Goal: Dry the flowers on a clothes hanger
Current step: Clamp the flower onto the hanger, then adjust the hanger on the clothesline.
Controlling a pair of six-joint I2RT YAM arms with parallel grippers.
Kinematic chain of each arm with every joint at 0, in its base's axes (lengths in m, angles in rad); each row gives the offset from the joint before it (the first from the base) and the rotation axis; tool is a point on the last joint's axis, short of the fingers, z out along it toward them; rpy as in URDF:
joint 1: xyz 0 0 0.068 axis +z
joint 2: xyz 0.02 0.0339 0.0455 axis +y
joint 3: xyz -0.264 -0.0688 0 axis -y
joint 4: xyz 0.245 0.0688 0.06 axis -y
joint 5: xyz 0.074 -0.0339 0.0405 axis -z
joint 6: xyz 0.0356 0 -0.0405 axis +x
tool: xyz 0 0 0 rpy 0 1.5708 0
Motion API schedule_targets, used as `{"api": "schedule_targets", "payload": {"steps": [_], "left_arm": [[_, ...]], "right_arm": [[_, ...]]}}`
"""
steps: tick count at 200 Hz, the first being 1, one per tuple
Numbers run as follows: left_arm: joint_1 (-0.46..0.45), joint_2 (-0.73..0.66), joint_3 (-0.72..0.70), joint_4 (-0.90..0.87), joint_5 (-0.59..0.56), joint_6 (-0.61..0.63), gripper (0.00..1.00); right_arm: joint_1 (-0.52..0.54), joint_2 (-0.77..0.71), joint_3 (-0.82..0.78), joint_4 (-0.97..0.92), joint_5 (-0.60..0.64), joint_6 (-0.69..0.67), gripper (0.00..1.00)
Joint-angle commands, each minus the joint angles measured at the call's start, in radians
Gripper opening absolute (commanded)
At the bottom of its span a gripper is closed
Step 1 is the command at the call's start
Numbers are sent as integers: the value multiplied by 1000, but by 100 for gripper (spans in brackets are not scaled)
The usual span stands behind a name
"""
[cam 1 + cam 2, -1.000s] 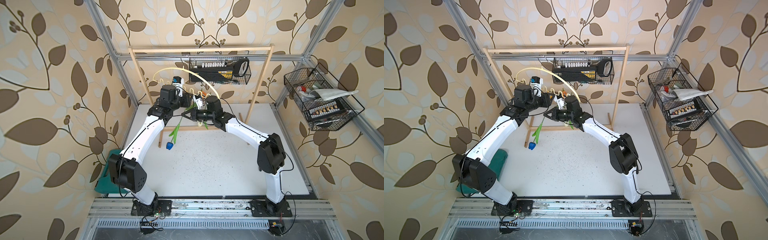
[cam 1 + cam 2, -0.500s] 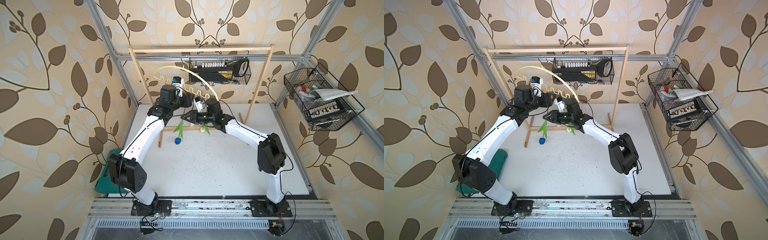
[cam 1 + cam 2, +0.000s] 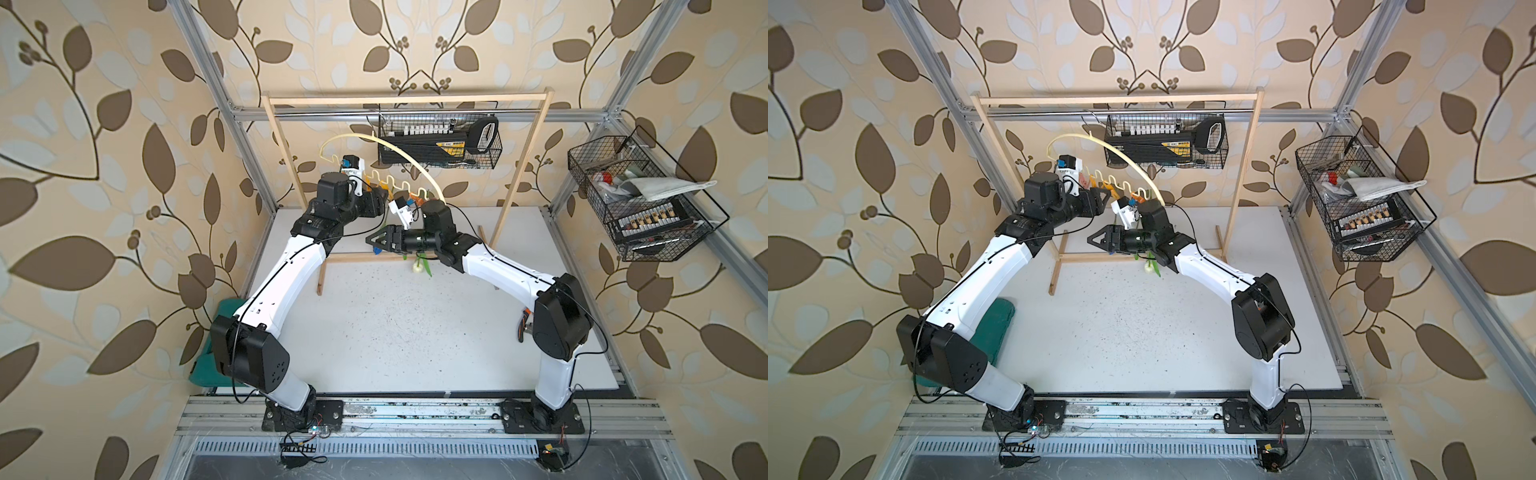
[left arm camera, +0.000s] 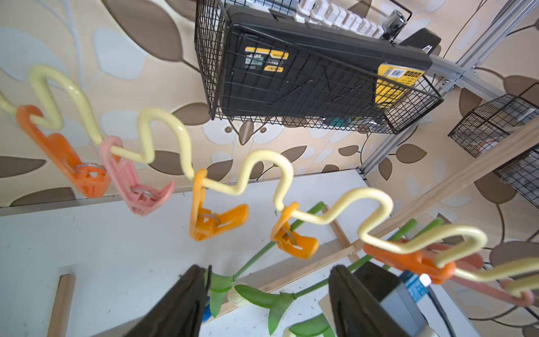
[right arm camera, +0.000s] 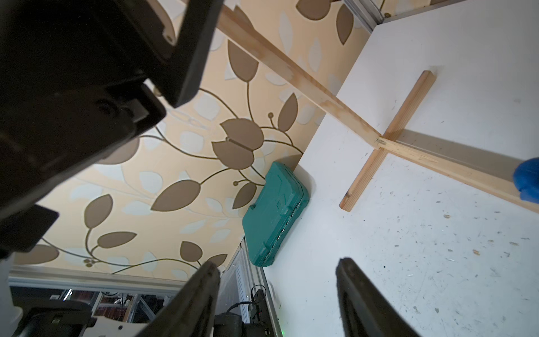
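Observation:
The clothes hanger (image 3: pixel 357 135) hangs from the wooden rack, and its wavy bar (image 4: pixel 172 125) carries orange and pink clips (image 4: pixel 217 221). The flowers hang head down by green stems (image 4: pixel 256 256) pinched in clips at the bar's right end. The blue head (image 3: pixel 376 250) and a cream head (image 3: pixel 417 268) show below. My left gripper (image 3: pixel 384 198) stands open just below the clips, holding nothing; its wrist view (image 4: pixel 269 271) shows leaves beyond the fingers. My right gripper (image 3: pixel 368 240) is open and empty beside the blue head (image 5: pixel 528 178).
The light wooden rack (image 3: pixel 407 99) stands at the back of the white table, one foot (image 3: pixel 322 274) reaching forward. A wire basket with a black case (image 3: pixel 436 141) hangs behind the hanger. Another wire basket (image 3: pixel 640 199) is on the right wall. A green case (image 5: pixel 275 216) lies at the table's left edge.
My right gripper went from shut to open. The blue tulip swung back from the left and now hangs under the hanger. My left gripper opened wider.

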Motion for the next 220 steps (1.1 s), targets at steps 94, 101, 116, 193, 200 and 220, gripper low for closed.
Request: {"api": "schedule_targets", "payload": {"steps": [94,101,116,193,200,220], "left_arm": [[-11,-187,7,-180,-92,-41,99],[-11,-197,1,-184,-103,-47,99],[-11,-219,-2,-204,-122,-54,99],[-5,-246,5,-295,-209,-85,99],[-2,-251,-2,-294,-213,-90,99],[7,-261,-18,-293,-213,-99,99]], "right_arm": [[20,35,-139,675,-337,521,77],[25,20,-156,674,-339,517,77],[34,-18,-197,656,-351,493,77],[66,-263,-316,183,-342,124,77],[68,-282,-304,89,-321,52,77],[69,-330,-253,-193,-198,-144,77]]}}
